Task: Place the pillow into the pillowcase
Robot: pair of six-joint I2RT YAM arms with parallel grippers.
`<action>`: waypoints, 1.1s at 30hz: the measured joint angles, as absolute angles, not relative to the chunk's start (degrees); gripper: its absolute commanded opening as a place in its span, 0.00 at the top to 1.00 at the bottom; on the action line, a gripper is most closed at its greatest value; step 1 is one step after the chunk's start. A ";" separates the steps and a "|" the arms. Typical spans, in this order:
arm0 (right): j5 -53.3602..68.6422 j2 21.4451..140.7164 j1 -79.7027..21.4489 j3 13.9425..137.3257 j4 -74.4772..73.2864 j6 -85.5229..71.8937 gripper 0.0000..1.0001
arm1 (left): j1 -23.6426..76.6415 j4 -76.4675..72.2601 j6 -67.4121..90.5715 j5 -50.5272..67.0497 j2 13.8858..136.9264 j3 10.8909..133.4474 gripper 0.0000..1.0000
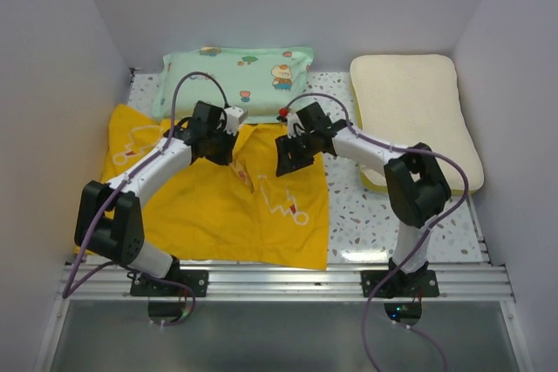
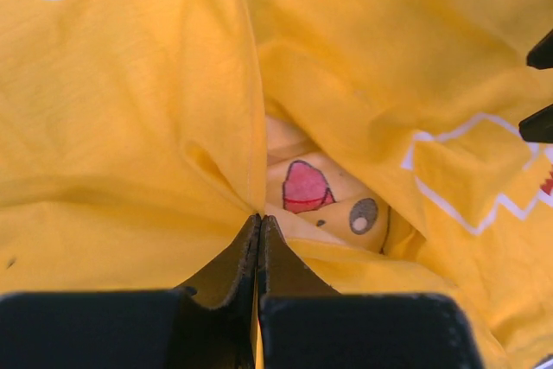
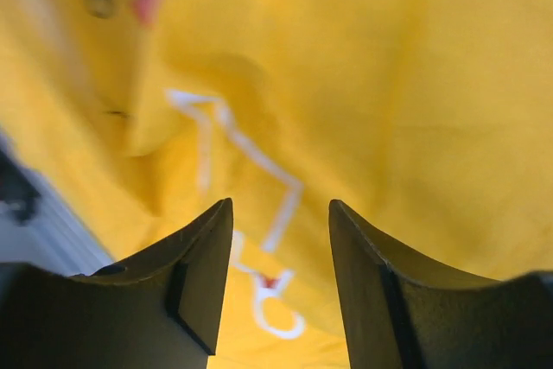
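Left wrist, left end effector (image 2: pixel 259 224) pinching pillowcase (image 2: pixel 130 127), cartoon face (image 2: pixel 333 200)

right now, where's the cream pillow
In the top view the pillow lies flat at the far right of the table, to the right of the mint-green pillow and apart from the pillowcase spread at the left.

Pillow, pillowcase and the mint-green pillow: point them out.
pillow (image 1: pixel 417 106): top external view, centre of its cream face.
pillowcase (image 1: pixel 209 215): top external view, flat yellow cloth near the front.
mint-green pillow (image 1: pixel 248 71): top external view, centre of its printed face.
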State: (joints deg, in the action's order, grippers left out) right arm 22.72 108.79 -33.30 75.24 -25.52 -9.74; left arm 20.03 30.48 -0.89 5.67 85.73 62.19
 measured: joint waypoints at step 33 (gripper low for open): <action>41.80 122.13 -39.79 85.47 -1.65 -37.45 0.51 | 18.28 29.12 2.00 16.38 87.11 61.89 0.70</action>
State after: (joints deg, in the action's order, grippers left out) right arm 41.80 122.13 -39.79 85.47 -1.65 -37.45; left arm 18.28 29.12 2.00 16.38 87.11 61.89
